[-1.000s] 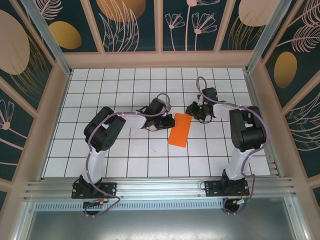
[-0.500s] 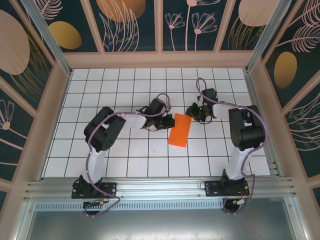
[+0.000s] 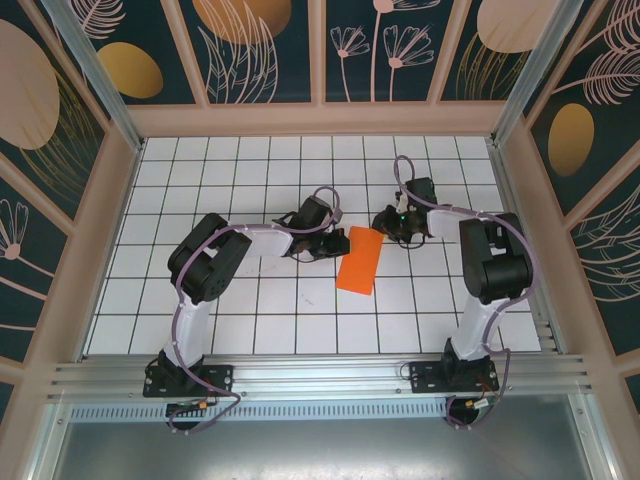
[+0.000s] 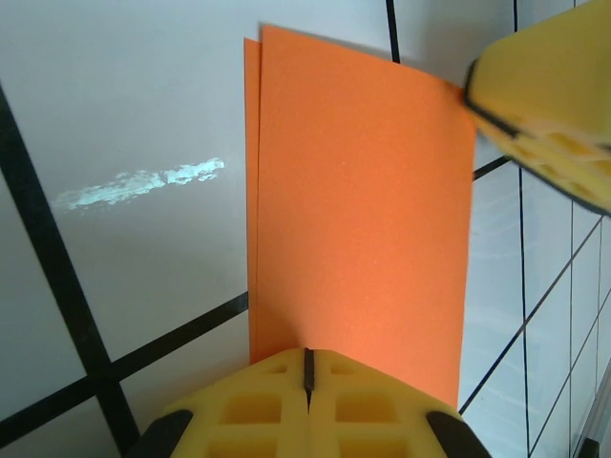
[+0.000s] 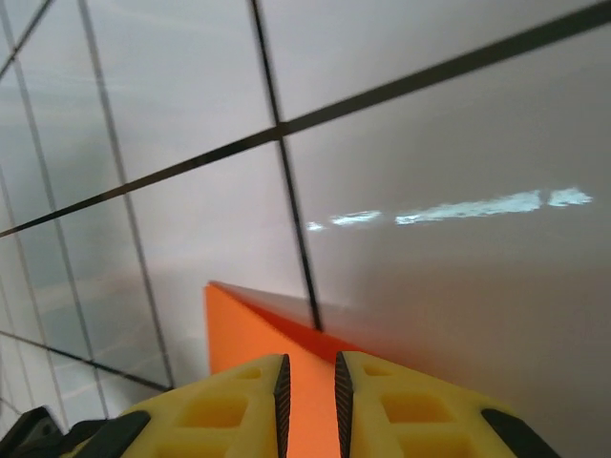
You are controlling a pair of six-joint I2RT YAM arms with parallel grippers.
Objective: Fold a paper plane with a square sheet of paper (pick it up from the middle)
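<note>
Here the orange sheet (image 3: 358,260), doubled into a narrow rectangle, lies flat on the white tiled table (image 3: 250,310) between the two arms, near the middle. The left claw (image 4: 307,367) is fully closed, its yellow tips resting on the sheet's left edge. The right claw (image 5: 307,382) sits at the sheet's far corner, fingers a thin slit apart with orange showing in the gap; whether it actually pinches the paper cannot be told.
</note>
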